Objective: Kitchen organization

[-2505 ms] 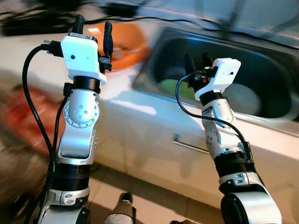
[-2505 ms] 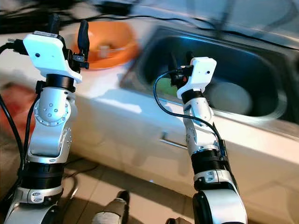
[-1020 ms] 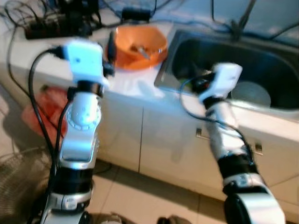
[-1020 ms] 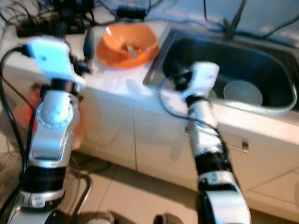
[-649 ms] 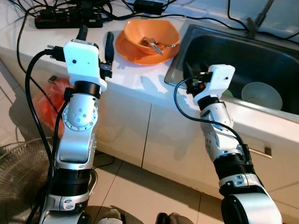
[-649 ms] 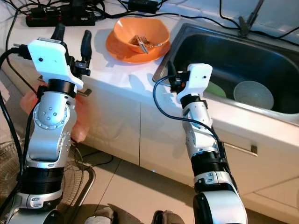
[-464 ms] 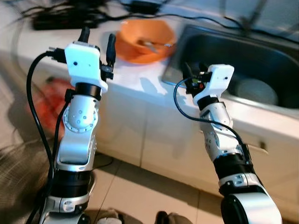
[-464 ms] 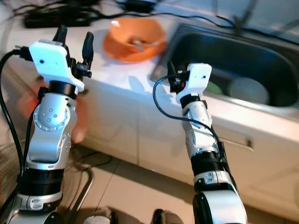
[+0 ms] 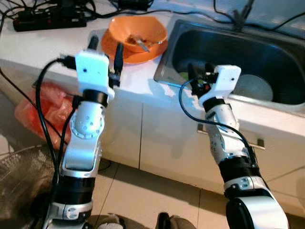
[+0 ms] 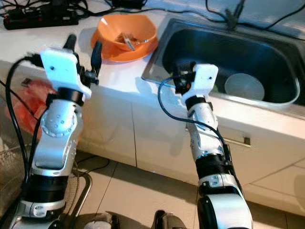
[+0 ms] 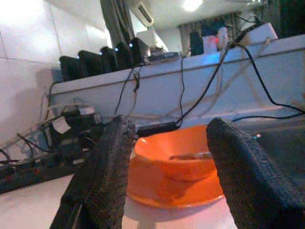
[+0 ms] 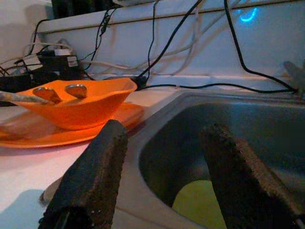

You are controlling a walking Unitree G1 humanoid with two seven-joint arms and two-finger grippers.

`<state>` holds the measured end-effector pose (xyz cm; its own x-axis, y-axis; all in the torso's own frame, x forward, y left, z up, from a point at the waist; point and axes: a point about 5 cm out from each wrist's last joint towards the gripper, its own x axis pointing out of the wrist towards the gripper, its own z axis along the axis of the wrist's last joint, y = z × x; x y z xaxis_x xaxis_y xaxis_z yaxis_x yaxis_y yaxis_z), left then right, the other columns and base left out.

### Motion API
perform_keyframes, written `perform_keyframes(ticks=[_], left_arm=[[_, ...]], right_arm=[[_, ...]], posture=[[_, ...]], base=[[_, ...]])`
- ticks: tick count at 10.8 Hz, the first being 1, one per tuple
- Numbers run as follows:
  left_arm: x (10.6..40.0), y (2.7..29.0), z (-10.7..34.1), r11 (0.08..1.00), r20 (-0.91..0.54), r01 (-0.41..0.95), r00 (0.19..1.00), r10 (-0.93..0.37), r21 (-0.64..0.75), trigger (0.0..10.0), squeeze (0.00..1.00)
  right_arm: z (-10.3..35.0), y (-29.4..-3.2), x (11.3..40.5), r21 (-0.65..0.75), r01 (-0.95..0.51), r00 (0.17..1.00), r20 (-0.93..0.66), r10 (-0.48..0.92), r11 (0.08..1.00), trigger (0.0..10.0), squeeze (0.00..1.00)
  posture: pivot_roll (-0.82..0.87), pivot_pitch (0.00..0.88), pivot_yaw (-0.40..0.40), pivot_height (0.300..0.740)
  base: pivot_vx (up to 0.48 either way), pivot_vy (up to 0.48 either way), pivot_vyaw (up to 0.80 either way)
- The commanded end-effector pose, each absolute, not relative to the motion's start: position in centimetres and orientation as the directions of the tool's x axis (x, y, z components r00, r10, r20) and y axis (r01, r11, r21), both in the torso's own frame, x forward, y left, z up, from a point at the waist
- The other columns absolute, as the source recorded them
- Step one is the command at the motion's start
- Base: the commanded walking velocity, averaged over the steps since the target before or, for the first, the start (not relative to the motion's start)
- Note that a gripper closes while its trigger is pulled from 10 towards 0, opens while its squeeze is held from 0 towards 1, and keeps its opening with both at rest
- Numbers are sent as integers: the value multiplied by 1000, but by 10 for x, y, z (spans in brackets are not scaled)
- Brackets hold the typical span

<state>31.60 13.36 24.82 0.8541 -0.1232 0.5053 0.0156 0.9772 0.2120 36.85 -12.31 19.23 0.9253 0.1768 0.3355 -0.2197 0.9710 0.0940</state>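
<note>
An orange bowl with cutlery in it sits on an orange plate on the white counter, left of the steel sink. A white bowl and a green item lie in the sink. My left gripper is raised in front of the plate, open and holding nothing; its wrist view looks at the bowl between the fingers. My right gripper is open and holding nothing at the sink's near left corner, above the counter edge.
A black power strip and cables run along the back of the counter. White cabinet fronts with a bar handle stand below. A red plastic bag hangs from a cabinet handle and a wire fan grille is on the floor at the left.
The whole picture has shifted and sharpened as the camera moved. Both arms hold the same raised pose, and both grippers stay open.
</note>
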Motion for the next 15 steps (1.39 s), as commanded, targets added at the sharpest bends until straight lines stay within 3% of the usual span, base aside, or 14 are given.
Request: perform_keyframes(ticks=[1, 4, 6, 10, 15], left_arm=[[315, 127, 247, 973, 505, 37, 850, -150, 227, 10000, 0], [315, 126, 247, 972, 505, 39, 849, -155, 232, 10000, 0], [316, 125, 248, 971, 507, 42, 847, -160, 237, 10000, 0], [316, 125, 250, 969, 512, 39, 843, -163, 244, 10000, 0], [314, 125, 253, 967, 523, 47, 834, -176, 250, 10000, 0]], right_arm=[[198, -126, 369, 86, -215, 918, 357, 171, 973, 10000, 0], [198, -125, 369, 97, -217, 918, 359, 169, 971, 10000, 0], [198, -124, 370, 107, -228, 917, 358, 176, 968, 10000, 0], [200, -124, 369, 101, -220, 913, 372, 168, 970, 10000, 0], [200, -125, 370, 117, -211, 915, 374, 153, 971, 10000, 0]], posture=[[119, 129, -54, 740], [119, 120, -54, 740], [120, 118, -54, 740], [124, 129, -54, 740], [129, 138, -56, 740]], base=[[292, 0, 0], [292, 0, 0], [296, 0, -800], [295, 0, -200], [0, 0, 0]])
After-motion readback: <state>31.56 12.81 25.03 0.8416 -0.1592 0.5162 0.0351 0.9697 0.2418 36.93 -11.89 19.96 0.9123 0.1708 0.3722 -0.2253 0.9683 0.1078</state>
